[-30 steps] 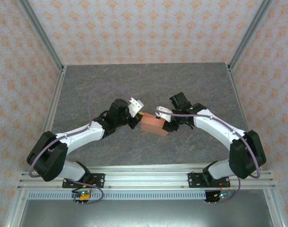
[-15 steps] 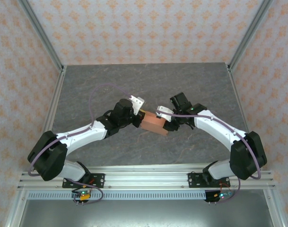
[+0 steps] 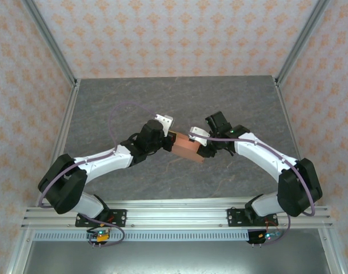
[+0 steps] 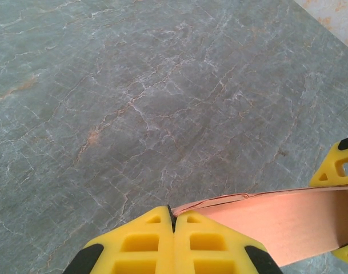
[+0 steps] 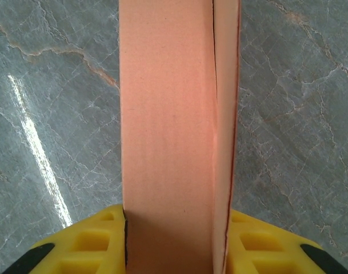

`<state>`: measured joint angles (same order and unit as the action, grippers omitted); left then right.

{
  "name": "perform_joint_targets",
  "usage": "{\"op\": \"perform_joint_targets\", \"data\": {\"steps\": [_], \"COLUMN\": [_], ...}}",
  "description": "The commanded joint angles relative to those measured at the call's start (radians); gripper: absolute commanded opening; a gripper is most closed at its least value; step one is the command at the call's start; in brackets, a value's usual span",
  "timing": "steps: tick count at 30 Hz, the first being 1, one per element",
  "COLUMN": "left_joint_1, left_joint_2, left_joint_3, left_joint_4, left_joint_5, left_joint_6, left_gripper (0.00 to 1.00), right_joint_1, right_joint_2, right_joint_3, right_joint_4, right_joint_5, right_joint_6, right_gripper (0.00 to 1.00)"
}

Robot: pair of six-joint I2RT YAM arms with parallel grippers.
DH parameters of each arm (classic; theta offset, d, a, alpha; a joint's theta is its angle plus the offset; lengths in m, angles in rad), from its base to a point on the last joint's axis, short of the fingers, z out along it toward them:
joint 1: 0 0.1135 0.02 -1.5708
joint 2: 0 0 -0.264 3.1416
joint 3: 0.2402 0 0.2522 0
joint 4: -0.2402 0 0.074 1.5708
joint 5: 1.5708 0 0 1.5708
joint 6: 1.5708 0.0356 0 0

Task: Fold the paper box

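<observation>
The salmon-orange paper box (image 3: 185, 149) hangs above the middle of the table as a small flat rectangular box. My right gripper (image 3: 198, 149) is shut on its right end. In the right wrist view the box (image 5: 174, 131) runs away from me between the yellow fingers (image 5: 99, 242), and one long seam shows along its right side. My left gripper (image 3: 170, 141) is shut, its yellow tips (image 4: 174, 212) pressed together against the box's left end edge (image 4: 276, 228), with no card seen between the pads. The right gripper's fingertips (image 4: 338, 168) show at the far end.
The grey marbled table (image 3: 162, 97) lies under both arms. Aluminium frame posts (image 3: 65, 131) and patterned walls close it in on three sides, and a rail (image 3: 174, 214) carries the arm bases at the near edge.
My left arm has pushed forward and turned, bringing its shut tips against the box's left end. The right gripper and the box have stayed almost still.
</observation>
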<state>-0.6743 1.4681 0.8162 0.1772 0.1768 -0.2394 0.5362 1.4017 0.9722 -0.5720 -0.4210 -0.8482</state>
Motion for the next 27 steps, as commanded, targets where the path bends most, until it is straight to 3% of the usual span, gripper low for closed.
{"op": "perform_joint_targets", "data": {"steps": [1,8,13,25,27], "left_joint_1": [-0.045,-0.051,-0.054,-0.056,-0.056], "left_joint_2": [0.025,0.054,0.040,0.091,0.091], "left_joint_3": [-0.013,-0.045,-0.103,-0.132,-0.163], "left_joint_4": [0.059,0.009,0.097,0.203,0.262], "left_joint_5": [0.074,0.006,0.024,-0.051,-0.072], "left_joint_6": [-0.036,0.065,0.068,0.022,0.010], "left_gripper": [0.04,0.04,0.08,0.09,0.18], "right_joint_1": [0.011,0.011,0.010,0.011,0.011], "right_joint_2": [0.042,0.039,0.032,0.009,0.002], "right_joint_3": [-0.036,-0.036,-0.040,-0.032,-0.038], "right_joint_4": [0.025,0.035,0.057,0.045,0.054], "right_joint_5": [0.022,0.037,0.054,0.183,0.210], "right_joint_6": [-0.008,-0.007,0.012,0.018,0.020], "right_gripper": [0.34,0.35,0.35,0.35,0.35]}}
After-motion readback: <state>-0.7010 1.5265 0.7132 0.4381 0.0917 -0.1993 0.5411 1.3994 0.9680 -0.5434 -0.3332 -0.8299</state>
